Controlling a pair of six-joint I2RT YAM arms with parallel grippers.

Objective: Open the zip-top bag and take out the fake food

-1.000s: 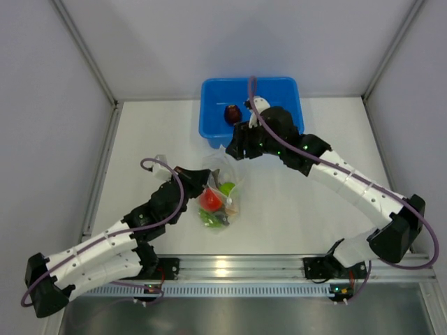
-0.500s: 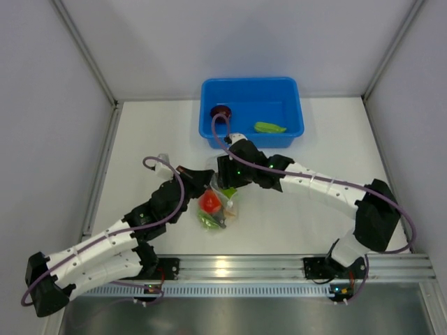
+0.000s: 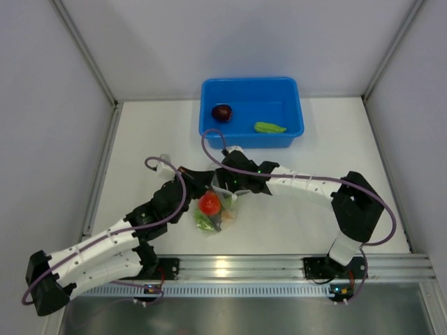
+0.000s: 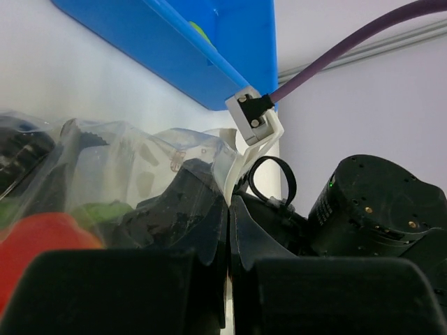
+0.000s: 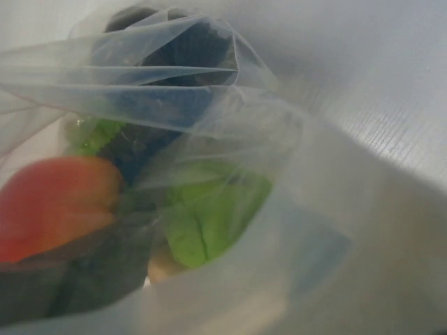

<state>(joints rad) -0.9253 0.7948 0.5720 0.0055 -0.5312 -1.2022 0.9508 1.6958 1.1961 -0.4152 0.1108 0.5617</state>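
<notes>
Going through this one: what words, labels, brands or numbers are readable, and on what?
None readable in any view.
The zip-top bag shows no print.
The blue bin shows no label.
The right wrist view is blurred behind plastic.

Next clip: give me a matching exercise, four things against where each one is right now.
1 maroon ball
2 green pod
3 red tomato
4 left hand

a inside the zip-top bag
b left part of the blue bin
c shut on the bag's edge
d right part of the bin

Pairs: 1-b, 2-d, 3-a, 4-c
</notes>
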